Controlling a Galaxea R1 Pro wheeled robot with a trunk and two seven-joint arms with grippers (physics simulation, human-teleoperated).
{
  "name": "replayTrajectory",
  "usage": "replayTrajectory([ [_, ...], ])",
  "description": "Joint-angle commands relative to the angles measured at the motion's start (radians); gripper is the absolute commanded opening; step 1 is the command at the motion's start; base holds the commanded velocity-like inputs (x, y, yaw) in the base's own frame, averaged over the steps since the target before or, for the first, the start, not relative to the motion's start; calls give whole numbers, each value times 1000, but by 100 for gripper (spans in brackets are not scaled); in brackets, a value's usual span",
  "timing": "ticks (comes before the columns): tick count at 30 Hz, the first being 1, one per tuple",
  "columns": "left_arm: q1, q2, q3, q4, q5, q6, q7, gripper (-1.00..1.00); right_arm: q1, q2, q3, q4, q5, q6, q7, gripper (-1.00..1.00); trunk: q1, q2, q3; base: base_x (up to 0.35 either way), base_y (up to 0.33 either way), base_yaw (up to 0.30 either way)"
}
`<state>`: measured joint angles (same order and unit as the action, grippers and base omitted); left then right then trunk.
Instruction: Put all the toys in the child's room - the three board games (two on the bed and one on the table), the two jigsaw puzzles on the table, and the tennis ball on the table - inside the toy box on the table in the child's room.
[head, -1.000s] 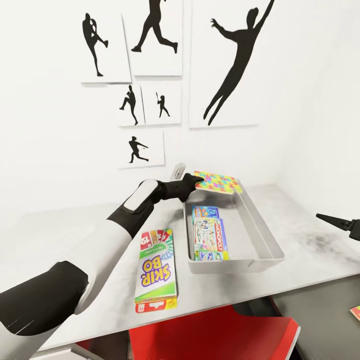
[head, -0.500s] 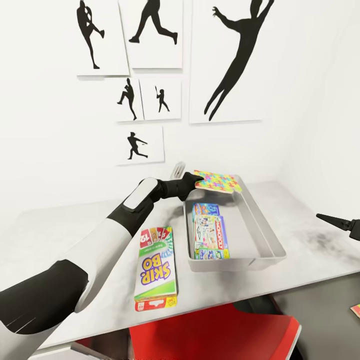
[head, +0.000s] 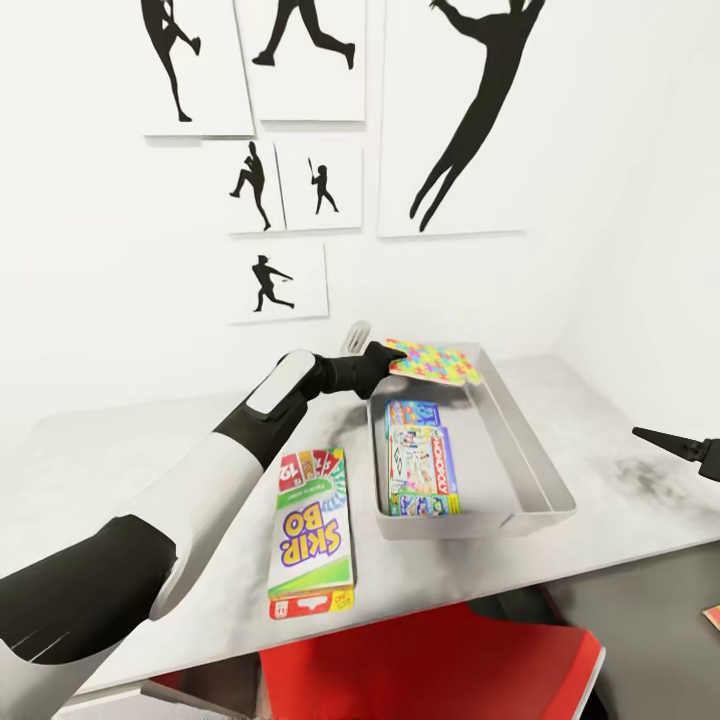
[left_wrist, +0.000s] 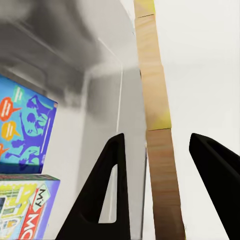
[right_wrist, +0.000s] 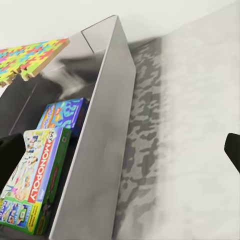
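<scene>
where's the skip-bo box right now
In the head view the Skip-Bo box lies flat on the table, just left of the toy box, under the left arm and near the table's front edge.

A grey mottled table (head: 600, 440) stands against a white wall (head: 90, 300), and beyond the left fingers that wall carries six white posters with black athlete silhouettes. The largest poster (head: 455, 115), a leaping figure, hangs above the fingers; a small one with a batter (head: 275, 283) hangs just beside and above them. A red chair (head: 420, 665) sits under the table's near edge, well short of the fingers, on a dark floor (head: 650, 610).
</scene>
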<state>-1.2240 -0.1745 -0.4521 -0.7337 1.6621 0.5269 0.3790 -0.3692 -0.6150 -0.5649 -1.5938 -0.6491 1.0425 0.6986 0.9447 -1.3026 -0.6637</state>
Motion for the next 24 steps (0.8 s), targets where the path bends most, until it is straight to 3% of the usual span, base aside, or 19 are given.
replayTrajectory([
  [1,-1,0,0,-1,11,-1,15,-100,-1,0,-1,0,5,5,7,100,0,-1,-3,0,0,0],
  [11,-3,0,-18,-28,3,1,66,-100,-1,-1,-1,0,5,5,8,100,0,-1,-19,0,0,0],
  [24,-4,0,-28,-33,2,1,77,-100,-1,0,-1,0,5,5,8,100,0,-1,-40,0,0,0],
])
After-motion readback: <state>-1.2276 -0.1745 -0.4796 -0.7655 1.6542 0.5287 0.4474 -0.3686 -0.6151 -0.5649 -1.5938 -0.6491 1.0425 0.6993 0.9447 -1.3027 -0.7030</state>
